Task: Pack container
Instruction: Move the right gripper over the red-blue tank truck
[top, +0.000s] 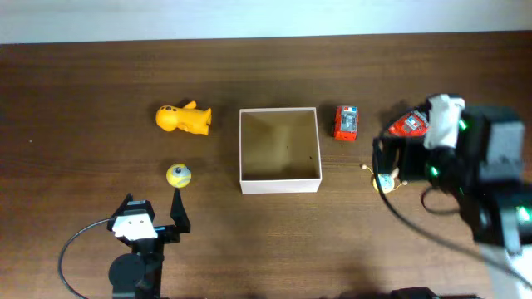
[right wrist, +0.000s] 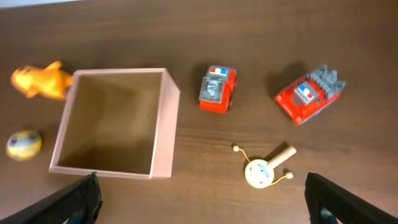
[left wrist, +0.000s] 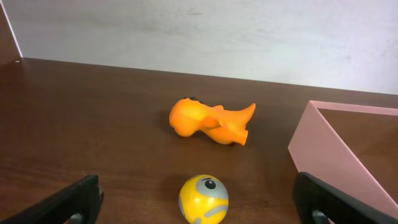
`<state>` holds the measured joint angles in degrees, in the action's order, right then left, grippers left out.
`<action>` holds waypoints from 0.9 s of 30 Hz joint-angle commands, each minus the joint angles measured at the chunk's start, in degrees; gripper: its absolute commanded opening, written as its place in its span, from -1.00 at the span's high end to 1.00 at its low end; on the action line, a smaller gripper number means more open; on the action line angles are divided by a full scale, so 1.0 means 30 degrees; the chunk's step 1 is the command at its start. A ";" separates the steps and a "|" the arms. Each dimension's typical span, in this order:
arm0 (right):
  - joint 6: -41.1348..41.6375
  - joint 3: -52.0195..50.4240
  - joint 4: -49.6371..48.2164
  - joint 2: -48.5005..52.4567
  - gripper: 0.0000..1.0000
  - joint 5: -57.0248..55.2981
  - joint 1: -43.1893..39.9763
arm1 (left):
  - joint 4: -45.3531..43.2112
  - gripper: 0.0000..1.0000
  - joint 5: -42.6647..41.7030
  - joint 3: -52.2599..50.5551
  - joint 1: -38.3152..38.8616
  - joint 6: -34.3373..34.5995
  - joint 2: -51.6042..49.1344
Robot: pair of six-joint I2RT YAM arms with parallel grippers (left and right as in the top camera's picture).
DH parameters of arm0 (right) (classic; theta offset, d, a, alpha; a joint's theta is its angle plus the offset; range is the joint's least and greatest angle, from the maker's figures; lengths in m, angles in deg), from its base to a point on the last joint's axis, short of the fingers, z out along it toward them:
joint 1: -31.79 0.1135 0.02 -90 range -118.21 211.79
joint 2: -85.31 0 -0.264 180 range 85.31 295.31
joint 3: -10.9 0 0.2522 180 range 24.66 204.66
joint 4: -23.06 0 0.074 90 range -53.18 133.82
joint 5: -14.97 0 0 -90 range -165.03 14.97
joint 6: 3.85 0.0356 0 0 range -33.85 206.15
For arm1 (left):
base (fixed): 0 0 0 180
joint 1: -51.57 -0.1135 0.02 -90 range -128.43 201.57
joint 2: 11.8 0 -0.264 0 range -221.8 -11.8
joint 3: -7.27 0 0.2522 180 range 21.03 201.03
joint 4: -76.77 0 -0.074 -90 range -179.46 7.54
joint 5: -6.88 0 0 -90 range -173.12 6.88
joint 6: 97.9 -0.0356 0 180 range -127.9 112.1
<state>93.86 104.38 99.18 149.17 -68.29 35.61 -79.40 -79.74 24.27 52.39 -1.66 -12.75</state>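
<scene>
On a dark wooden table (top: 75,91), an orange toy animal (top: 184,119) lies on its side at far left, well apart from the container. Just in front of it sits a small yellow ball (top: 179,174) with a grey painted face. The left gripper (top: 152,202) hovers low in front of the ball, its two black fingers spread wide and holding nothing; the ball rests on the table just ahead of the fingertips, untouched.

At the centre of the table stands the container (top: 280,186), a square open-topped box with thin white walls. It sits upright, its tan cardboard floor in full view from above, with toys on either side of it.

Just beside its far right corner is a small red toy car (top: 346,122). Farther right lies a red fire truck (top: 407,124) with a grey top, partly covered in the overhead view by the right arm. Nearer the front edge, a little round rattle drum (right wrist: 260,172) with a wooden handle and beaded strings lies flat on the table. The right gripper (right wrist: 200,186) hangs above this side of the table with its claw wide apart and empty, looking down on the box and the three toys.
</scene>
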 commanded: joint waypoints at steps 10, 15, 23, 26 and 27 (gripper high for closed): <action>0.8400 0.0328 -0.3563 0.5115 -0.98 -0.7417 -0.0350 | -0.0044 -0.98 -0.0211 -0.0109 -0.0080 0.0044 0.0051; 1.2356 0.0328 -0.3745 0.6368 -0.98 -0.8109 -0.1967 | -0.0044 -0.99 -0.0204 -0.0109 -0.0080 0.0036 0.0051; 1.3231 0.0328 -0.4466 0.7453 -0.97 -0.6688 -0.5209 | -0.0044 -0.99 -0.0204 -0.0109 -0.0080 0.0036 0.0051; 1.3231 0.0328 -0.4779 0.8007 -0.98 -0.5442 -0.6120 | -0.0036 -0.99 -0.0204 -0.0109 -0.0080 0.0036 0.0051; 1.3231 0.0328 -0.4932 0.8240 -0.97 -0.5093 -0.6353 | -0.0044 -0.98 -0.0204 -0.0109 -0.0080 0.0036 0.0051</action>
<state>132.28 104.38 85.11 171.92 -87.54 18.60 -79.40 -79.74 24.27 52.39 -1.66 -12.75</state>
